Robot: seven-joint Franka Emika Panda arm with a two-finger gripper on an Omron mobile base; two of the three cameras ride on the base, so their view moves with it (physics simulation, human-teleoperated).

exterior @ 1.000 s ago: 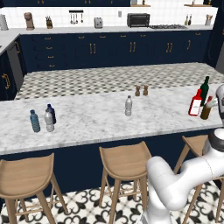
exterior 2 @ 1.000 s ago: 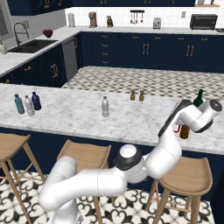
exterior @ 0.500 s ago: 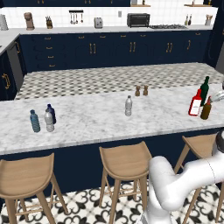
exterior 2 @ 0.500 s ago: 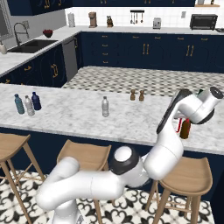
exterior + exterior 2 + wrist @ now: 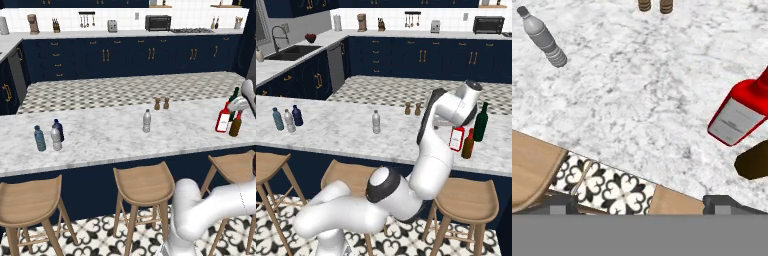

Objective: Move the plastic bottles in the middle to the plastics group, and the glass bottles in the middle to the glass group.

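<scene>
Just beside the red bottle (image 5: 456, 138), the amber bottle (image 5: 468, 144) stood, already in the glass group. The gripper (image 5: 640, 202), spread wide and empty, risked toppling both; one clear bottle (image 5: 376, 122) remained well left.

Glossy white arm (image 5: 428, 165) of rounded, tube-like shells, thick and smooth, swelling into bulbous housings at every joint. White round cap (image 5: 378, 184) set flush into the big lower joint, ringed by dark grey casing. Black band (image 5: 428, 112) running along the upper segment where two shells meet, a dark cap (image 5: 473, 85) topping the wrist housing. Plain white, faintly seamed link (image 5: 215, 212) in the left base view, with a thin dotted line of stitching-like marks across it. Small dark grey, blocky finger tips (image 5: 724, 202) in the hand view. No visible cables, logos or lettering anywhere.
</scene>
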